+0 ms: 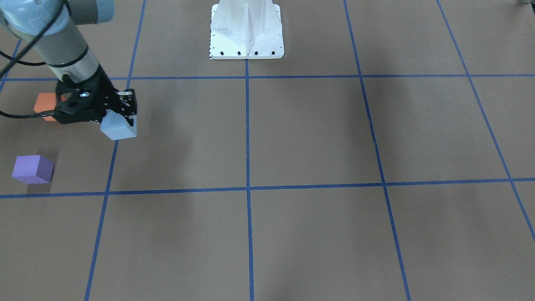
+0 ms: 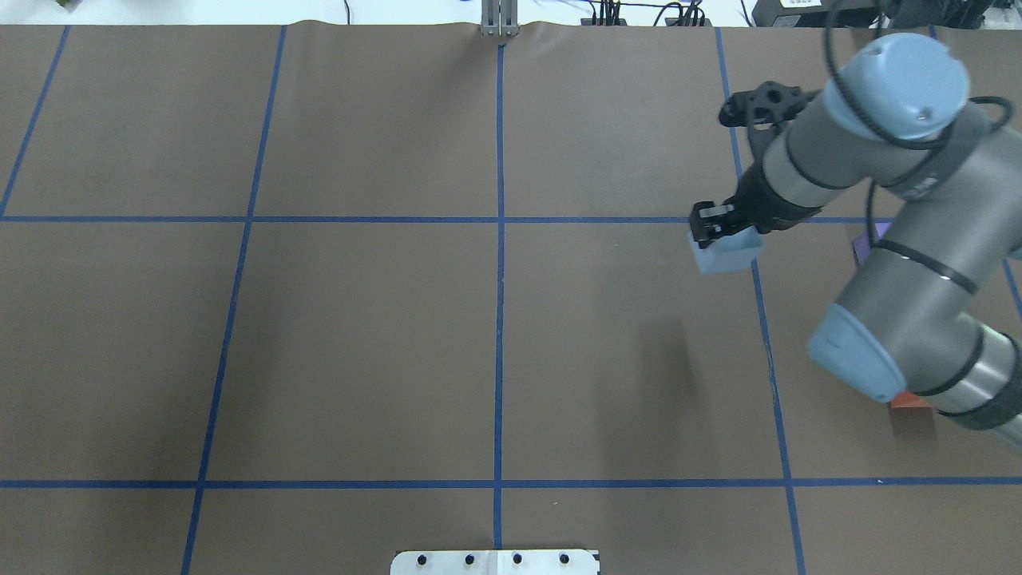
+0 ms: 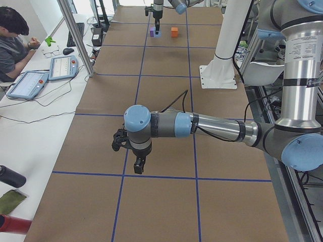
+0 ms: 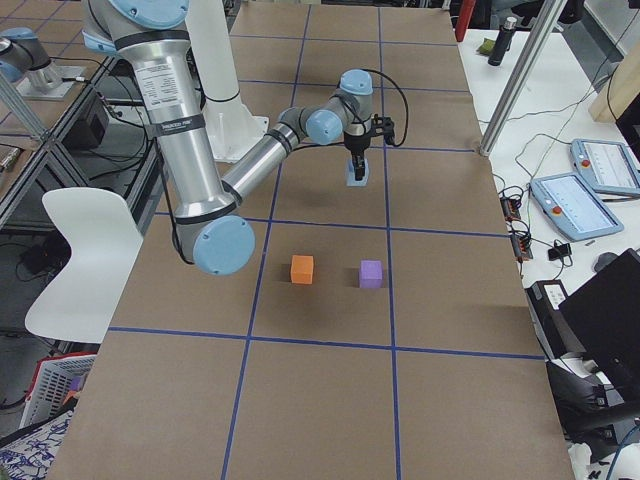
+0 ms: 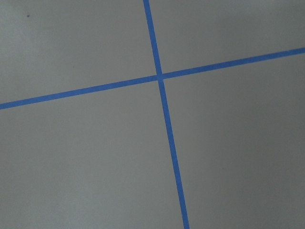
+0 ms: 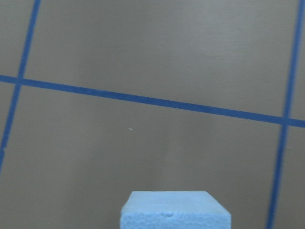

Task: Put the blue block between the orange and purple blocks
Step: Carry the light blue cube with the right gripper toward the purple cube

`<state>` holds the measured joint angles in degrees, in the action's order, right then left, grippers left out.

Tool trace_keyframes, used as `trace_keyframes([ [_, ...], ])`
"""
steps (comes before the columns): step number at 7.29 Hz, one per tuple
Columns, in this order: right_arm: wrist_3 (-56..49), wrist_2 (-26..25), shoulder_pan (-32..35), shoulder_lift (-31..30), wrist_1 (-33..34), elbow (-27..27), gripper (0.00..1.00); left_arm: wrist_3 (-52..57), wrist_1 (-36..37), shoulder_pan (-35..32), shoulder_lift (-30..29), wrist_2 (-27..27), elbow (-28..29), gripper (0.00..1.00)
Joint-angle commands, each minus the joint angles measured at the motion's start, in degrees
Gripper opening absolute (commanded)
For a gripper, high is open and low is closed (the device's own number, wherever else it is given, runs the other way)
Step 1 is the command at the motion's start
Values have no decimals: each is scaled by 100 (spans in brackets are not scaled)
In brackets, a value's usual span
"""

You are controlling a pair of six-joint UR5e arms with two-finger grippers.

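My right gripper (image 1: 120, 118) is shut on the light blue block (image 1: 119, 128), well above the brown table; the block does not touch it. The block also shows in the overhead view (image 2: 726, 255) and at the bottom of the right wrist view (image 6: 175, 211). The orange block (image 1: 45, 104) lies just behind the gripper, partly hidden by it. The purple block (image 1: 32, 169) lies nearer the operators' side. In the exterior right view the orange block (image 4: 302, 269) and purple block (image 4: 371, 273) sit side by side with a gap between them. My left gripper (image 3: 137, 166) hangs over the table's far half; I cannot tell its state.
The white robot base (image 1: 246, 31) stands at the table's middle edge. Blue tape lines (image 1: 247, 189) divide the brown table into squares. A person (image 3: 15, 40) sits at a side desk with tablets (image 3: 63, 67).
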<state>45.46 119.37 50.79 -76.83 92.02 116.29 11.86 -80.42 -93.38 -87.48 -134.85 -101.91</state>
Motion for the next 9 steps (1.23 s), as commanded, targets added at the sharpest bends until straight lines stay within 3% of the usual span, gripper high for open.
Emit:
trace_keyframes([
  [1, -335, 95, 449, -1258, -864, 132, 0, -35, -43, 4, 3, -6, -13, 100],
  [4, -109, 78, 563, -2264, -2515, -445, 0, -35, -52, 4, 3, 2, -13, 100],
  [5, 406, 86, 573, -2388, -3375, -858, 0, -35, -52, 4, 3, 2, -13, 100],
  [7, 814, 86, 555, -2380, -4416, -1631, 0, -26, -52, 4, 3, 20, -4, 100],
  [9, 1017, 34, 494, -2362, -4561, -1819, 0, -26, -52, 4, 3, 20, -4, 100],
])
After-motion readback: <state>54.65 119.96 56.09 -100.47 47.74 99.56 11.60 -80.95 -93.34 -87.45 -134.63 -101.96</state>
